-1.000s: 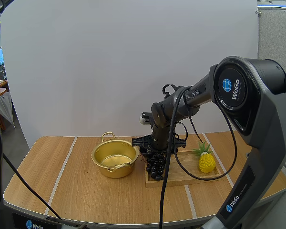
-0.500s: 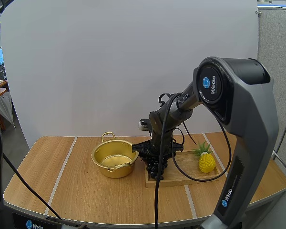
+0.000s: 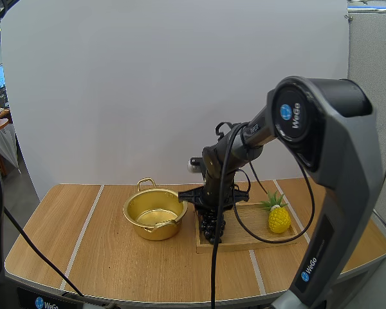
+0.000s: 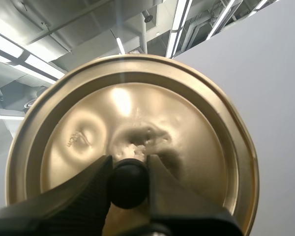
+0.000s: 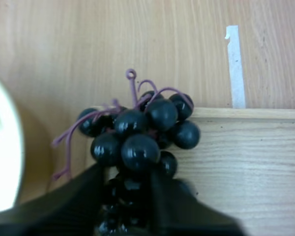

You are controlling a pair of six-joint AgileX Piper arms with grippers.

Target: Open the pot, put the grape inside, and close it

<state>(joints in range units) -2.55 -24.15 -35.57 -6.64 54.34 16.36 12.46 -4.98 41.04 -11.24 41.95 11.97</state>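
Note:
The gold pot [image 3: 154, 215] stands open on the table, left of the wooden tray [image 3: 257, 237]. The dark bunch of grapes [image 3: 212, 230] lies on the tray's left end, partly over its edge. My right gripper [image 3: 212, 215] points straight down onto it. In the right wrist view the two fingers of my right gripper [image 5: 128, 172] press on either side of the grapes [image 5: 137, 130], whose purple stems stick out toward the pot's rim [image 5: 2, 147]. My left gripper [image 4: 129, 160] is shut on the black knob [image 4: 129, 184] of the gold lid [image 4: 187, 128], held up in the air.
A yellow toy pineapple [image 3: 278, 219] stands on the tray's right end. White tape strips [image 3: 83, 232] run across the wooden table. Bare tabletop lies left of and in front of the pot.
My right arm sank lower over the tray, and its fingers, spread wide before, have come in against the grapes. The pot and pineapple stayed put.

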